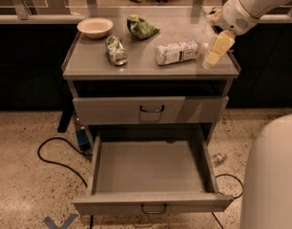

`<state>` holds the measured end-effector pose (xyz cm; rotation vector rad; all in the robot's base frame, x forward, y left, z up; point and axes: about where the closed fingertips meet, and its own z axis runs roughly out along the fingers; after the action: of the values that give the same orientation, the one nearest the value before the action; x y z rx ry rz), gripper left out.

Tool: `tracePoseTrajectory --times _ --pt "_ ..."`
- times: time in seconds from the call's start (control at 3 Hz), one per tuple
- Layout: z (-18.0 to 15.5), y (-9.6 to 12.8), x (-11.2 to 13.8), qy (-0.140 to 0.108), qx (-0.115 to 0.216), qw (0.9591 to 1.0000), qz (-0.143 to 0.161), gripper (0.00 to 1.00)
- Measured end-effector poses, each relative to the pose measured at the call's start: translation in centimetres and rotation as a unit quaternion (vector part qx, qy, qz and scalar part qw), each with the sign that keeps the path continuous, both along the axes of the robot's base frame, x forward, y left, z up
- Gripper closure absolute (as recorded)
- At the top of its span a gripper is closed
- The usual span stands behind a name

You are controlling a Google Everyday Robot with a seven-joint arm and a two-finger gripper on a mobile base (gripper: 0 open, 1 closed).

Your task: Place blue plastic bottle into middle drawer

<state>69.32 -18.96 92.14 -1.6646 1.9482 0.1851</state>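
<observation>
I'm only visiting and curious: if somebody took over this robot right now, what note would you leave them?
End effector: low over the right edge of the cabinet top, just beside the cap end of the blue plastic bottle.
Bottle: lying on its side on the cabinet top, not lifted.
Middle drawer: pulled out, bottle not in it.
Done: drawer open, arm brought up to the bottle.
Left: grasp the bottle, lift it, lower it into the drawer.

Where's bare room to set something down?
The open drawer is bare. On the cabinet top, the front strip before can and blue plastic bottle is free; bowl and green bag crowd the back, gripper the right edge.
</observation>
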Motion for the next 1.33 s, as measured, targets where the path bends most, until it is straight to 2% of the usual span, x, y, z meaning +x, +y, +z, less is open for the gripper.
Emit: tracePoseTrajectory --times 0.33,0.67,1.0,1.33 --pt "-1.9 3.3 2.1 0.013 -0.005 0.9984 0.055 0.00" --pt "-2.9 8.6 4.9 0.004 -0.037 0.9927 0.115 0.00" --pt "-1.8 9.4 6.1 -0.022 -0.031 0.9930 0.111 0.00" --pt "-1.8 9.5 6.6 -0.029 -0.031 0.9934 0.106 0.00"
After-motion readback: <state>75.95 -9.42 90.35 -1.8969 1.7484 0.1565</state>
